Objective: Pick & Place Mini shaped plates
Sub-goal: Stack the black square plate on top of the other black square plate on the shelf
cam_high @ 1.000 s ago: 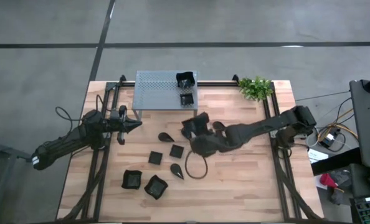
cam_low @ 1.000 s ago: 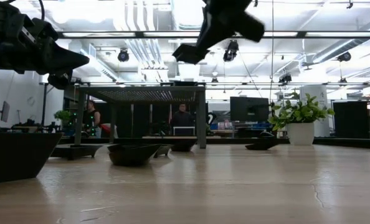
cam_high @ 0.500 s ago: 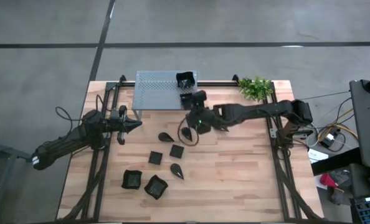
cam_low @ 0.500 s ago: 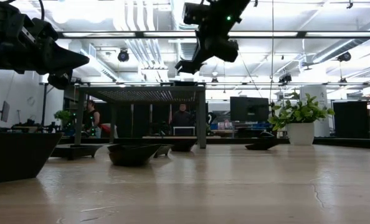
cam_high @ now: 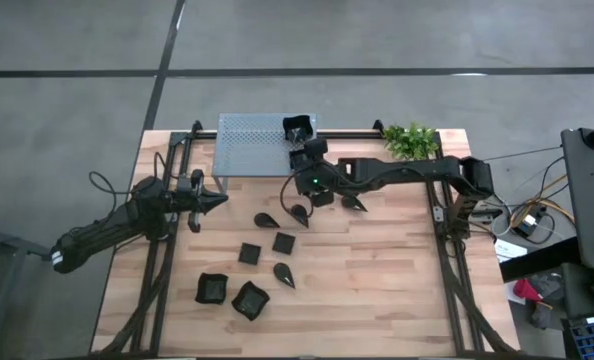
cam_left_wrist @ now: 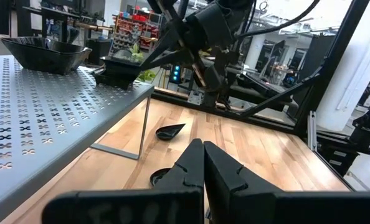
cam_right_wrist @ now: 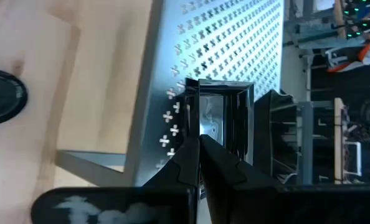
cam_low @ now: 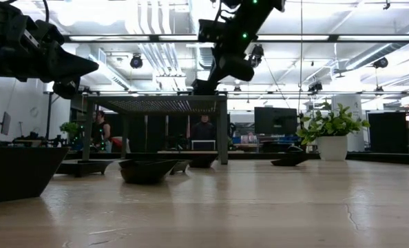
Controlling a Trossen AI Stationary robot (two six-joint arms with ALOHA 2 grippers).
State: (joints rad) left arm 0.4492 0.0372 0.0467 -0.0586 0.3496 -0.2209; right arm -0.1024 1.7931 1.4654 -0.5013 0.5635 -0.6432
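Observation:
Two mini shaped plates sit on the grey perforated shelf [cam_high: 257, 148]: a wavy-rimmed one [cam_high: 297, 127] and a flat square one [cam_right_wrist: 221, 118]. Several more black plates lie on the wood table, among them teardrops [cam_high: 267, 218] [cam_high: 284, 272], flat squares [cam_high: 284, 242] [cam_high: 249, 253] and wavy squares [cam_high: 212, 288] [cam_high: 249, 298]. My right gripper [cam_high: 303, 172] is shut with the rim of a black plate between its fingers. It slants down at the shelf's near right corner, just short of the flat square plate. My left gripper [cam_high: 215, 200] is shut and level at the table's left, by the shelf's left leg.
A green plant [cam_high: 410, 140] stands at the far right corner. Another teardrop plate [cam_high: 355, 203] lies under my right arm. Black frame rails run along the table's left and right sides. Bare wood lies at the near right.
My right gripper has swung from above the middle of the table toward the far edge and the shelf, staying shut. The plates on the table and shelf have not moved.

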